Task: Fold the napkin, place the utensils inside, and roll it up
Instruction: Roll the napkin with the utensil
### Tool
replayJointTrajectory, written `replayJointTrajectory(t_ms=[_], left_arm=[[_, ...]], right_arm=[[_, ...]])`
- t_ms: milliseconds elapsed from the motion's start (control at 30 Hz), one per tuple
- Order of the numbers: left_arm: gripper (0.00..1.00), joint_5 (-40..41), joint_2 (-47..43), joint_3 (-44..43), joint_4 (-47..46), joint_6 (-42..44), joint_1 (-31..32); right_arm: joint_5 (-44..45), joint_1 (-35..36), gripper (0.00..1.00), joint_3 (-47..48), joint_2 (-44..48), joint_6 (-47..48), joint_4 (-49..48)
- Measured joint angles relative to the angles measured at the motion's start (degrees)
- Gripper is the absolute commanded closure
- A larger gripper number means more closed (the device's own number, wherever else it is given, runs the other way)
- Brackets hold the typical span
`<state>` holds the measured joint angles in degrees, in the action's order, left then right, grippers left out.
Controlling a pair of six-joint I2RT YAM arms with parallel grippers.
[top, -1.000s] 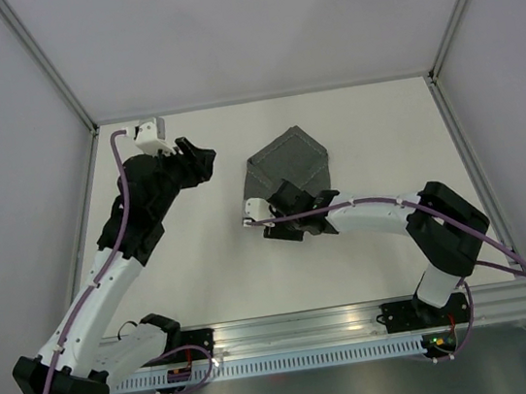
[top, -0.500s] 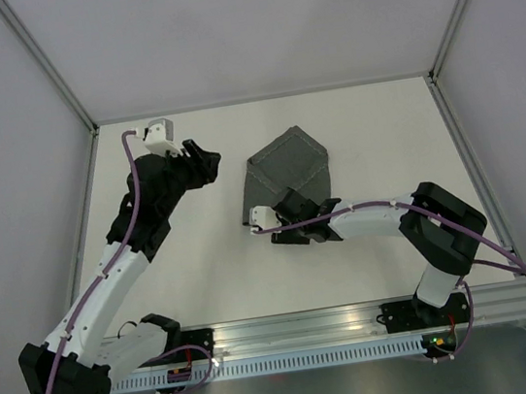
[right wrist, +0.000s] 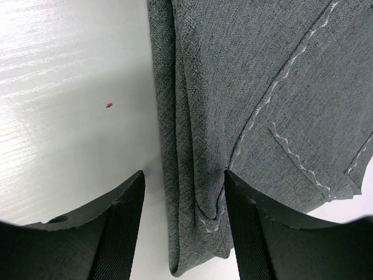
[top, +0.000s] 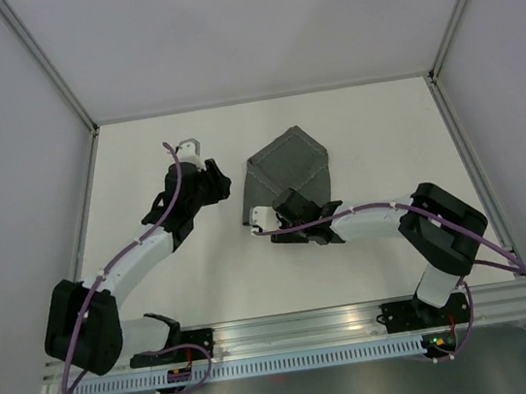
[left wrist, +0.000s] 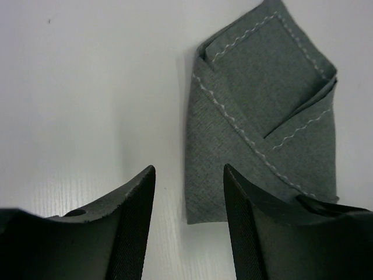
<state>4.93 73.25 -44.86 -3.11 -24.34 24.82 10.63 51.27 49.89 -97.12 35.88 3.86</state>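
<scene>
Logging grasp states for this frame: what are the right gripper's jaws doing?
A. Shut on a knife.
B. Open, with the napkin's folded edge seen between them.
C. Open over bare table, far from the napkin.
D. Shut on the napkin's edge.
B: the right wrist view shows the right gripper with its jaws spread apart and the folded edge of the napkin in the gap.
</scene>
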Motion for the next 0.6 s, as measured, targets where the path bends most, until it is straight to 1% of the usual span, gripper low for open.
replayJointTrajectory(t_ms=[167,333,500,600], left_arm=[[0.48,1.9,7.2,1.5,-2.9,-1.5,0.0],[0.52,2.5,11.7,3.3,-5.9,-3.7,0.0],[0.58,2.5,15.2,5.5,-8.6,-6.0,0.0],[0.65,2.4,16.9,6.3,-9.6,-7.2,0.1]], right_arm=[[0.0,0.0,0.36,0.0,0.0,0.0,0.0],[-0.2,-0.1,0.36,-0.3,0.7,0.0,1.1],[-1.9,-0.8,0.35,-0.3,2.4,-0.5,4.3],[-3.3,-1.8,0.35,-0.3,5.3,-1.5,5.8]])
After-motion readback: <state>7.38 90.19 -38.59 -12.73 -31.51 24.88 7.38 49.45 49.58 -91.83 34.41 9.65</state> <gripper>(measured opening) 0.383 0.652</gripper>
